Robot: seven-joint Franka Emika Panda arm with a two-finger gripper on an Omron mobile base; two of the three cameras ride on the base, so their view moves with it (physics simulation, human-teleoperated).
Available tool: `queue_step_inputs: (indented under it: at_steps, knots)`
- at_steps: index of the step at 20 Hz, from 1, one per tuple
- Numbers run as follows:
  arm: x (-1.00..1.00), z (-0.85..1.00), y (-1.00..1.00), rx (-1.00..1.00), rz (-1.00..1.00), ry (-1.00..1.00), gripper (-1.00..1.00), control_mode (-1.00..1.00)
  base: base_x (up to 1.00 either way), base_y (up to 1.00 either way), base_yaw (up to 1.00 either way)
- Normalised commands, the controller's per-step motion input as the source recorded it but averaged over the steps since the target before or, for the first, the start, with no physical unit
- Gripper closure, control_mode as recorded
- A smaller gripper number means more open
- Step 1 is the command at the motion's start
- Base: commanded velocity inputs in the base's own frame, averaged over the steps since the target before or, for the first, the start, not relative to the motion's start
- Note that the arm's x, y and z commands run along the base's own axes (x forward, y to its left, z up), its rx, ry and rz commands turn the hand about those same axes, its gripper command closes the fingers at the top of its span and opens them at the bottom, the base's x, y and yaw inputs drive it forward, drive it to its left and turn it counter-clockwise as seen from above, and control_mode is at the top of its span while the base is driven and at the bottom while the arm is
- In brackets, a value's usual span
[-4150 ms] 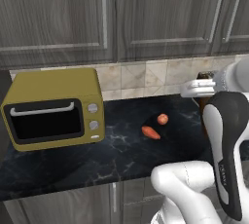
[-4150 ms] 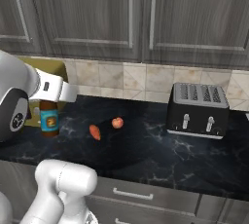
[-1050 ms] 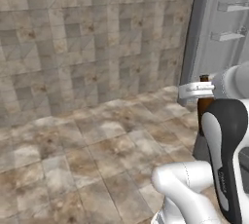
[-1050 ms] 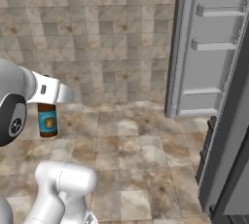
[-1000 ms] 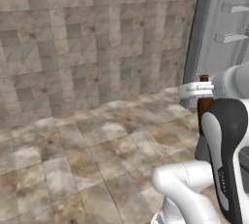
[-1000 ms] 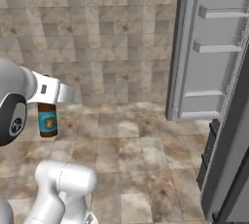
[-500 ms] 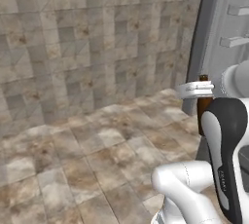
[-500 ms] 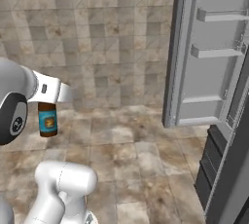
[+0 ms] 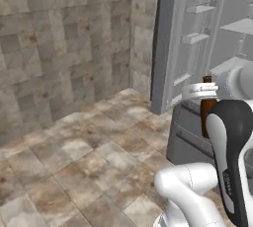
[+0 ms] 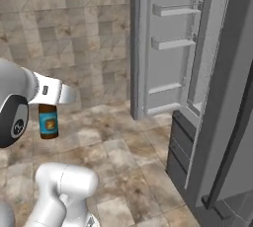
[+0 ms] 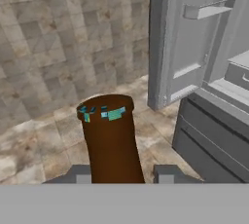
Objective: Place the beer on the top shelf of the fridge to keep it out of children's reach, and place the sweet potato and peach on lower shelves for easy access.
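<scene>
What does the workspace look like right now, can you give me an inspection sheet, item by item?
Surface: tiled floor, brown and beige, bare where it shows.
Job's things: beer upright in the gripper; fridge with its door swung open, door racks bare, grey drawer fronts shut.
Clutter: nothing seen.
Grippers: gripper shut on the beer, fingers on either side of the bottle.
Cables: nothing seen.
Surroundings: tiled wall left of the fridge.
</scene>
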Motion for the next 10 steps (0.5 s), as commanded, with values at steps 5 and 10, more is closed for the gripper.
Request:
queue_step_inputs:
  at_steps: [5, 10]
  knots:
    - [0.0, 0.0, 0.0, 0.0, 0.0, 0.0, 1.0, 1.0, 0.34, 0.31, -0.57]
    - [0.0, 0.0, 0.0, 0.0, 0.0, 0.0, 1.0, 1.0, 0.39, 0.54, -0.53]
